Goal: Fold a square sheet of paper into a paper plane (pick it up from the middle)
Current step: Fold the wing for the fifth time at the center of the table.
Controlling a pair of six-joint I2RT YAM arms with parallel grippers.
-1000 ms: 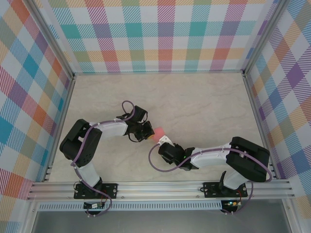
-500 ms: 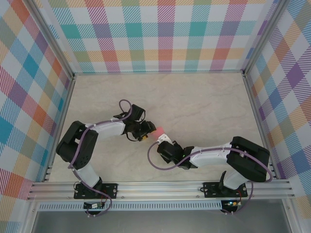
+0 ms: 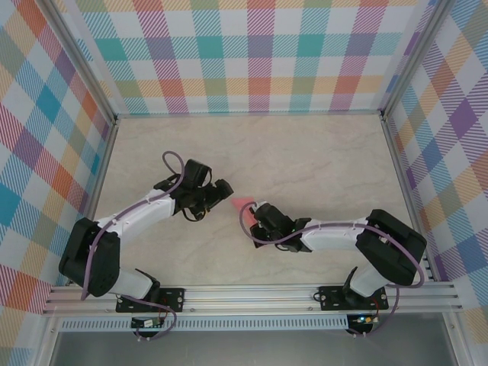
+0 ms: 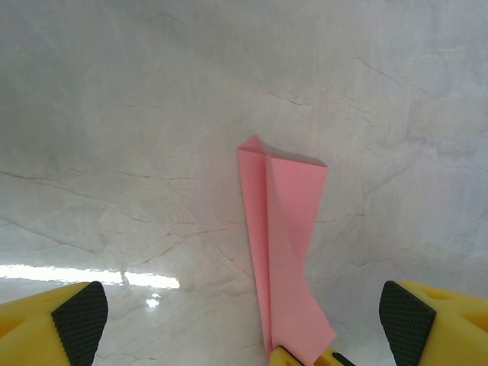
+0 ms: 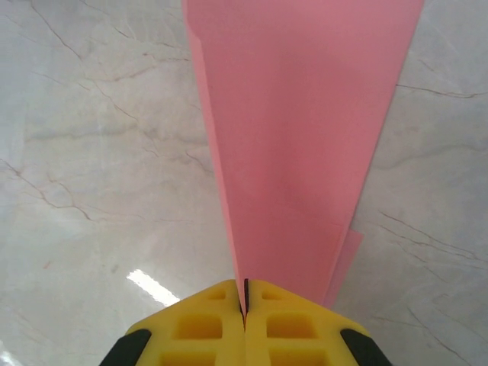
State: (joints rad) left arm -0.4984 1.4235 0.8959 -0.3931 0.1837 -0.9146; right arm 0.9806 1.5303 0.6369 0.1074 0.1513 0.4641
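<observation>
The paper plane (image 3: 242, 203) is a slim salmon-pink folded dart with a centre crease, lying low over the marble table between the two arms. My right gripper (image 5: 245, 301) is shut on its near end, and the pink sheet (image 5: 297, 137) fans out ahead of the yellow fingers. From above, that right gripper (image 3: 256, 214) sits just right of the plane. My left gripper (image 4: 244, 324) stands wide open, its black pads (image 4: 80, 320) far apart on either side of the plane (image 4: 286, 244) and touching nothing. In the top view the left gripper (image 3: 216, 195) is just left of the plane.
A yellow tip of the right gripper (image 4: 305, 357) pokes in at the bottom of the left wrist view, pinching the paper. Plaid walls (image 3: 259, 53) and metal rails (image 3: 252, 293) enclose the marble table (image 3: 320, 160).
My left gripper has opened, let go of the plane and drawn back to the left. The right gripper has closed on the plane and shifted slightly up the table.
</observation>
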